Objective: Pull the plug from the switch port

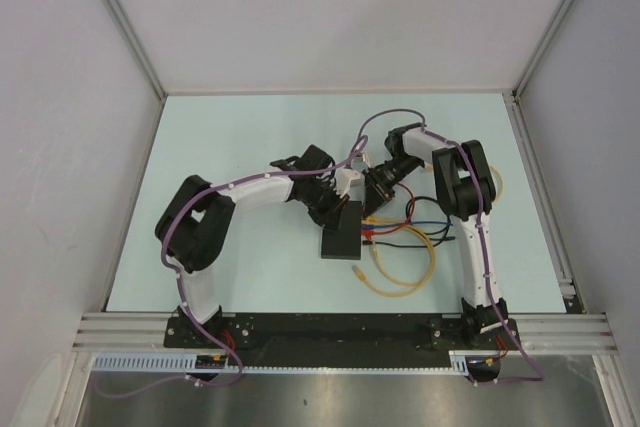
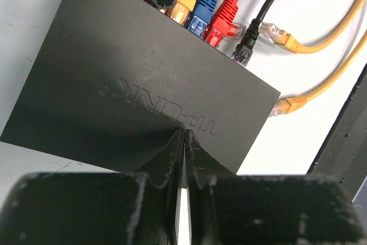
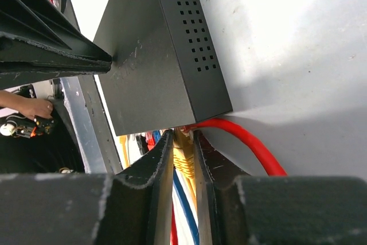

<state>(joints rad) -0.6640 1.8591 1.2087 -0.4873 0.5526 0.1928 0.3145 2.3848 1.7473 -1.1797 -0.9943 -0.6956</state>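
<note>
- We find the left gripper with its jaws closed together, only a thin slit between the fingers; it holds nothing, and its tips press down on the flat top of the switch.
- We find the right gripper with its jaws narrow and closed onto the yellow plug; the plug fills the gap between the two fingers.
- The yellow plug sits in a socket on the switch's edge, at the end of the row of plugs. We see no gap between the plug and the box.
- The switch lies flat on the pale table, about mid-table, between the two arms. Its socket edge faces right and its raised lettering faces up.
- Next along the same edge we note a blue plug, a red plug and a black plug, each seated in its socket.
- Two loose yellow plugs lie on the table just right of the switch, apart from it and in no socket.
- A red cable curves over the table from the socket edge.
- From above, the cables spread in loops to the right and near side of the switch, under the right arm.
</note>
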